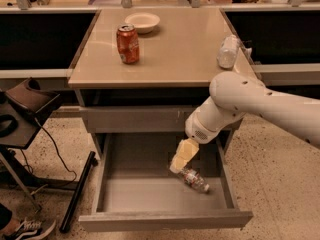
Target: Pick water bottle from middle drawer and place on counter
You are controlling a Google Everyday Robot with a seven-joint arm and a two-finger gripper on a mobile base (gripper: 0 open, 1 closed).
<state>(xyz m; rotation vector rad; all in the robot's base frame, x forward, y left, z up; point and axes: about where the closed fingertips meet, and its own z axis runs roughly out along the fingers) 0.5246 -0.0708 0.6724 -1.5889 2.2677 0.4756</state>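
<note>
My gripper hangs inside the open middle drawer, tilted down and to the left, its tip just beside the far end of the water bottle. Whether it is spread or clamped I cannot tell. The bottle lies on its side on the drawer floor, toward the right wall and not yet lifted, so I come at it from above. My white arm enters from the right, crossing in front of the counter. Up there sit a red soda can, a pale bowl and a frosted bottle. The bare middle of the top looks to me the likely set-down spot.
</note>
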